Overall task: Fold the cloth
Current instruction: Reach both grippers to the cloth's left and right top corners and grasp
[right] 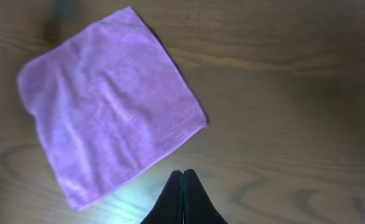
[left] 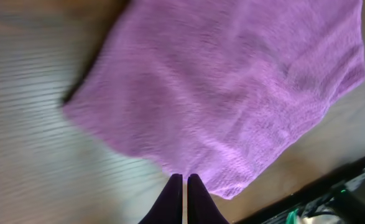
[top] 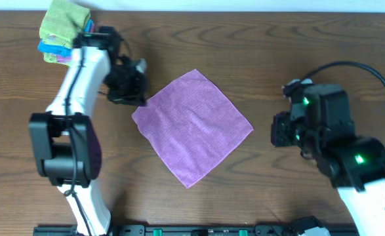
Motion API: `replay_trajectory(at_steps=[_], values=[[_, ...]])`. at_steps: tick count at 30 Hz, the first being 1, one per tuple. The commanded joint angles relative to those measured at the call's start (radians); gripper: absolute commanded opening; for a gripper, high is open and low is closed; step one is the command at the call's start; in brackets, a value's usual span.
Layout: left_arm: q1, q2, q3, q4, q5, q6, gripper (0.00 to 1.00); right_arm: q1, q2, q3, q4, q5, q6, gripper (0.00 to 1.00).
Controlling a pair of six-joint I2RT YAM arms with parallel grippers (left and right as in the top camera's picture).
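Observation:
The lilac cloth (top: 192, 127) lies spread flat as a diamond in the middle of the wooden table. It also shows in the left wrist view (left: 226, 93) and in the right wrist view (right: 107, 106). My left gripper (top: 132, 92) is above the cloth's left corner; its fingers (left: 183, 180) are shut and empty, at the cloth's edge. My right gripper (top: 281, 130) is to the right of the cloth's right corner; its fingers (right: 183, 174) are shut and empty, apart from the cloth.
A stack of folded cloths, green on top (top: 62, 23) with blue below (top: 51, 47), sits at the table's back left, beside my left arm. A dark rail (top: 192, 229) runs along the front edge.

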Motion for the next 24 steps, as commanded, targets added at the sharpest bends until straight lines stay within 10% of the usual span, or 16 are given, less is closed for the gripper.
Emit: replay_trajectory(at_steps=[1,24], values=[[-0.079,-0.019,0.013,0.014,-0.072,-0.076,0.06,-0.008,0.098,-0.023,0.026,0.038,-0.067,0.02],[-0.196,-0.095,-0.311,0.37,-0.441,-0.541,0.06,-0.024,0.641,-0.044,0.236,-0.221,-0.187,0.02]])
